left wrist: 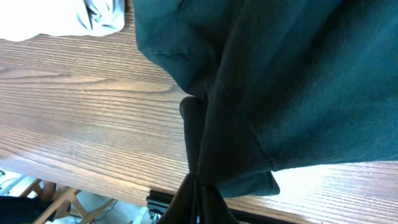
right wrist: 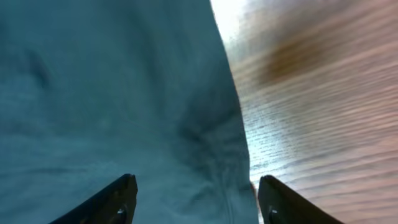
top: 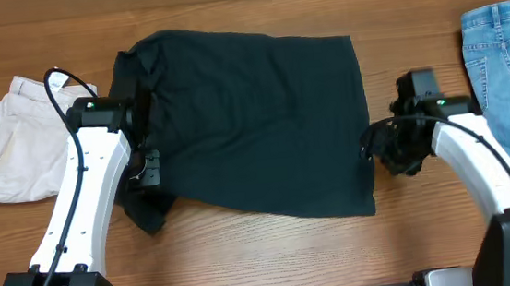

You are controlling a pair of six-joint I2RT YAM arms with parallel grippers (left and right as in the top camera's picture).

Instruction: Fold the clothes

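The clothes are one dark navy-black T-shirt [top: 253,115] lying flat across the middle of the wooden table; no lettering shows. My left gripper [top: 142,139] is at the shirt's left edge. In the left wrist view its jaws are shut on a gathered strip of the shirt [left wrist: 298,81], which runs taut into the gripper [left wrist: 196,186]. My right gripper [top: 369,144] is at the shirt's right edge. In the right wrist view it [right wrist: 198,202] stands open, its two fingers apart over the shirt's hem [right wrist: 112,93], gripping nothing.
Folded beige shorts [top: 9,137] lie at the left, also in the left wrist view [left wrist: 68,15]. Light blue jeans [top: 507,65] lie at the far right. Bare wood [top: 274,252] runs along the front, and the table's front edge [left wrist: 74,180] is close to the left gripper.
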